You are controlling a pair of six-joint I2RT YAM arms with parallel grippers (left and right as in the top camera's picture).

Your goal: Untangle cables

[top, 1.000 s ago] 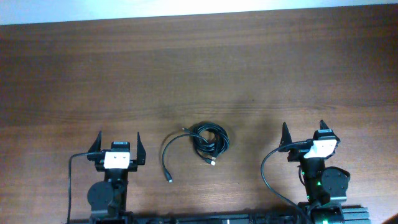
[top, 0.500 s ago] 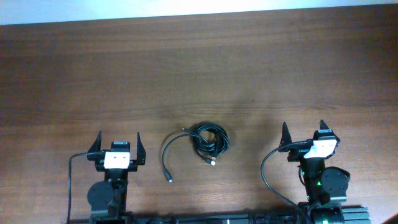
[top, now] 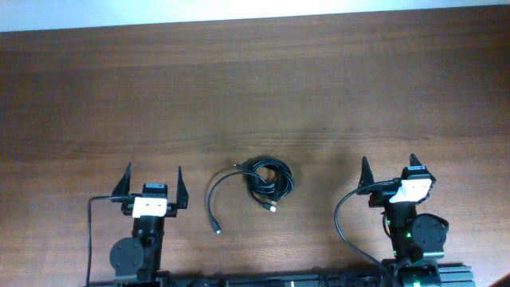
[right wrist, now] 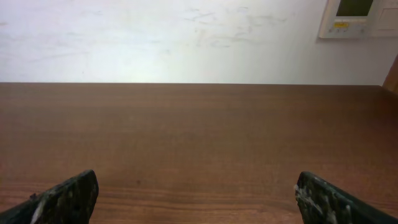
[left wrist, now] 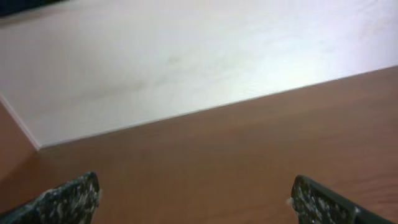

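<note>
The cables (top: 267, 179) lie as one black coiled tangle on the wooden table (top: 255, 88), between the two arms in the overhead view. One loose strand (top: 213, 199) curves down to the left and ends in a small plug. A silvery plug end (top: 271, 207) pokes out below the coil. My left gripper (top: 153, 175) stands open to the left of the tangle, nothing between its fingers. My right gripper (top: 389, 165) is open to the right, also empty. Neither wrist view shows the cables, only bare wood between the fingertips (left wrist: 68, 199) (right wrist: 68, 196).
The table's far edge meets a white wall (right wrist: 186, 37) with a small wall panel (right wrist: 360, 15) at top right. Thick black arm wires (top: 343, 219) loop beside each arm base near the front edge.
The left arm has shifted very slightly; its fingertips sit a touch higher in the overhead view. The cables and the right arm have not moved.
</note>
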